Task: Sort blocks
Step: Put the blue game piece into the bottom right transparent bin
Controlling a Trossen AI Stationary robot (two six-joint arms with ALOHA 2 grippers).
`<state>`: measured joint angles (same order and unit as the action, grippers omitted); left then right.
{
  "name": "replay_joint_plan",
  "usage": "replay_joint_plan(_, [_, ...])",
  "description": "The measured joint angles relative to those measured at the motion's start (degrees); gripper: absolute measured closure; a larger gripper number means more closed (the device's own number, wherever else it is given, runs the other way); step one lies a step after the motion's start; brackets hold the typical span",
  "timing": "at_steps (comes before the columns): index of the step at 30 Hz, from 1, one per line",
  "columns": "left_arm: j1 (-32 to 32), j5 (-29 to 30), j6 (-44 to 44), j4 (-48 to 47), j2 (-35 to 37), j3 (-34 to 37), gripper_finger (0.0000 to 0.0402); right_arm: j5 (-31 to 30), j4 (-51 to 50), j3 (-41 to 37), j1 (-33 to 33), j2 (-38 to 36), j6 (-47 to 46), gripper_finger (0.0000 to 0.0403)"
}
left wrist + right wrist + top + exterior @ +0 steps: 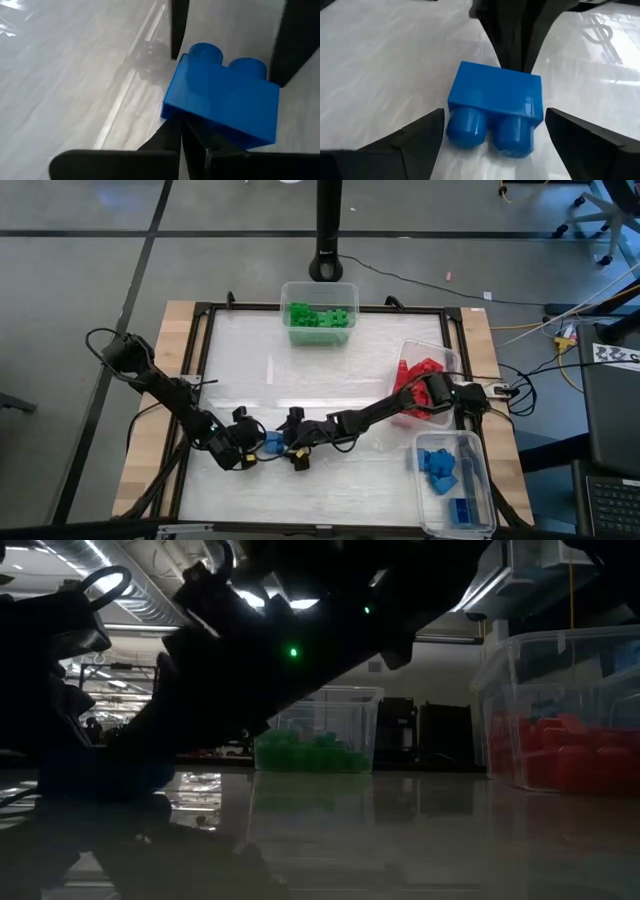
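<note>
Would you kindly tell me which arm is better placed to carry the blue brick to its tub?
The right arm: its jaws stand open astride the blue brick, the blue tub lies on its side; the left arm's are shut.

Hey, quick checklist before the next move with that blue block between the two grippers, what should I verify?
1. Left gripper pinching the blue block: ok.
2. Right gripper open: ok.
3. Its fingers on either side of the block: ok.
4. Right fingers touching the block: not ok, gaps show on both sides.
5. Clear tub holding the other blue blocks has room: ok.
6. Block clear of the table: cannot tell.
</note>
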<state>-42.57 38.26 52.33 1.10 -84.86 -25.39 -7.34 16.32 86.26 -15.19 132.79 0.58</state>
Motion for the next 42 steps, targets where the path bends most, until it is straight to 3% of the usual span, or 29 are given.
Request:
replay_joint_plan(25, [0.7,-0.1,-0.7,3.0,0.0,0.0,0.0398,-8.7,13.6,0.0,-0.9,6.9,-4.6,0.0059])
replay_joint_plan(29, [0.7,-0.1,-0.7,3.0,0.0,0.0,0.0398,-9.7,15.6,0.1,-1.0,7.6,-2.4,0.0066])
replay_joint_plan(34, [0.7,0.1,-1.3,2.8,0.0,0.0,0.0398,-10.0,16.9,0.1,-1.0,7.6,2.3,0.0108])
replay_joint_plan(42, [-1.4,-0.8,-1.5,2.2,1.4,-0.1,0.0398,-9.2,11.5,0.0,-1.6,4.8,6.9,0.0108])
